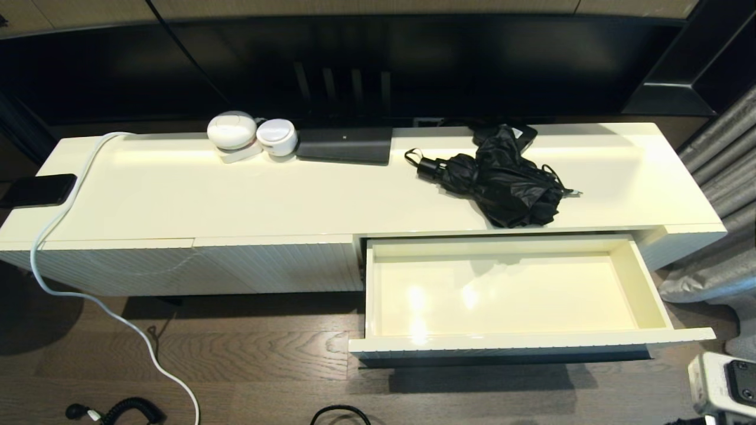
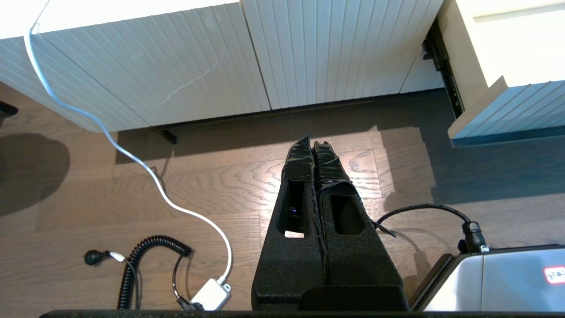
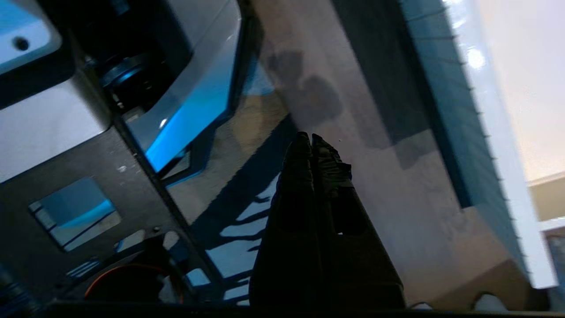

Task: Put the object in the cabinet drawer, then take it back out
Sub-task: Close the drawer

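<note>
The cabinet drawer (image 1: 648, 273) is pulled out at the right half of the long white cabinet, and its cream inside holds nothing. Its corner (image 2: 494, 112) shows in the left wrist view and its ribbed front (image 3: 454, 110) in the right wrist view. A folded black umbrella (image 1: 502, 177) lies on the cabinet top just behind the drawer. My left gripper (image 2: 313, 143) is shut and holds nothing, low over the wooden floor in front of the cabinet's left doors. My right gripper (image 3: 309, 138) is shut with nothing in it, down beside the robot's base, below the drawer front.
On the cabinet top stand two white round devices (image 1: 251, 134), a black box (image 1: 345, 144) and a dark phone (image 1: 38, 190) at the left end. A white cable (image 1: 88, 295) runs to the floor, where coiled black cords (image 2: 141, 260) lie. Grey curtains (image 1: 720, 195) hang at the right.
</note>
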Robot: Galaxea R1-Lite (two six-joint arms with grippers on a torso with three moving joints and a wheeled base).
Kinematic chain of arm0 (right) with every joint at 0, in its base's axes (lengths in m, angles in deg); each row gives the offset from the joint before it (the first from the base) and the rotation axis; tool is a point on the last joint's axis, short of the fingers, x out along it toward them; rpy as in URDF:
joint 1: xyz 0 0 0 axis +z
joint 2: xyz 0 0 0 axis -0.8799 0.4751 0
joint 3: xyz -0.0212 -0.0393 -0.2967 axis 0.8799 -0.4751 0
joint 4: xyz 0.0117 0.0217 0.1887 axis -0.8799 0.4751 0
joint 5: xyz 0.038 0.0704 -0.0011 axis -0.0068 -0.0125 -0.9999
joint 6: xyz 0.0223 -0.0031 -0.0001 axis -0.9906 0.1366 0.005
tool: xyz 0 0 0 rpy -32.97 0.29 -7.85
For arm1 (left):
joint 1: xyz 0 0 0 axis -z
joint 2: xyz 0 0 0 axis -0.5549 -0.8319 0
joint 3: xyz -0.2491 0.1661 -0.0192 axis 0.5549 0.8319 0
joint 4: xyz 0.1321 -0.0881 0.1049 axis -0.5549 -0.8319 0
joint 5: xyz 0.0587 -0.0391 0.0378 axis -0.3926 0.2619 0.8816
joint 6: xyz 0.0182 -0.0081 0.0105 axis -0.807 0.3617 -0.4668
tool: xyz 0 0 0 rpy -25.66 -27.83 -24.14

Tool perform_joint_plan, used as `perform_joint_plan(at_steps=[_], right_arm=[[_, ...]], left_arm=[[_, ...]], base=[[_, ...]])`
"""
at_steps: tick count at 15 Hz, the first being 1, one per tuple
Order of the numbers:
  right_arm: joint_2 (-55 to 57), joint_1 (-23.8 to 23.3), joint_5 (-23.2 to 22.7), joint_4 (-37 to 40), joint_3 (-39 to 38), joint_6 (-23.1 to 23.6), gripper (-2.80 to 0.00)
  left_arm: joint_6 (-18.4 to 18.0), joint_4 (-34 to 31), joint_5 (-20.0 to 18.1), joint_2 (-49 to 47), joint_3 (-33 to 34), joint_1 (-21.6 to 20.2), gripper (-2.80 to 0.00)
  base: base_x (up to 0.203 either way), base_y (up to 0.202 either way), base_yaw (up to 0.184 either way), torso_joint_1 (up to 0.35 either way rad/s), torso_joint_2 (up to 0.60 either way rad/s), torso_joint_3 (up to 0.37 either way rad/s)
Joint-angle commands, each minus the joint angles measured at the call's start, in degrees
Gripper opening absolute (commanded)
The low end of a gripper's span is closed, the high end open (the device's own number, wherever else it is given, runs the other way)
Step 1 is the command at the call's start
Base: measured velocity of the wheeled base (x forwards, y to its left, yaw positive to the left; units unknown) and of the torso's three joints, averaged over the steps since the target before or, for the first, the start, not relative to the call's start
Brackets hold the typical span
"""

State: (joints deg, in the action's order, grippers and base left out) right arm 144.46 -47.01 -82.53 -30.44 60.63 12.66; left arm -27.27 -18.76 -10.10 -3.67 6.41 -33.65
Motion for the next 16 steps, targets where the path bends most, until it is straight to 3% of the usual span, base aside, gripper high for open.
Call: perform_joint_plan(at_steps=[1,5,8,12,16], right_arm=[[0.13,-0.16,-0.72,0.24,-2.82,0.24,-2.8],[2.64,-0.47,-1.62,0.11,-7.52,0.28,-2.8],[4.68,-0.55,-1.71,-4.32,-11.03,0.3,-2.8],[12.93,-0.79,-1.24,-31.87,-20.41,0.79,-2.8],[16.91,0.09,2.9,-45.6,-21.9,1.3,-2.8]], left_arm=[[-0.04,-0.03,-0.01,0.0,0.0,0.04,-2.8],[-0.04,-0.03,-0.01,0.0,0.0,0.04,-2.8],[-0.04,-0.03,-0.01,0.0,0.0,0.04,-2.8],[-0.04,-0.03,-0.01,0.0,0.0,-0.05,-2.8],[-0.04,0.03,-0.01,0.0,0.0,-0.04,-2.8]], base=[[0.0,0.0,0.0,0.0,0.0,0.0],[0.0,0.0,0.0,0.0,0.0,0.0],[0.0,0.0,0.0,0.0,0.0,0.0],[0.0,0.0,0.0,0.0,0.0,0.0],[0.0,0.0,0.0,0.0,0.0,0.0]])
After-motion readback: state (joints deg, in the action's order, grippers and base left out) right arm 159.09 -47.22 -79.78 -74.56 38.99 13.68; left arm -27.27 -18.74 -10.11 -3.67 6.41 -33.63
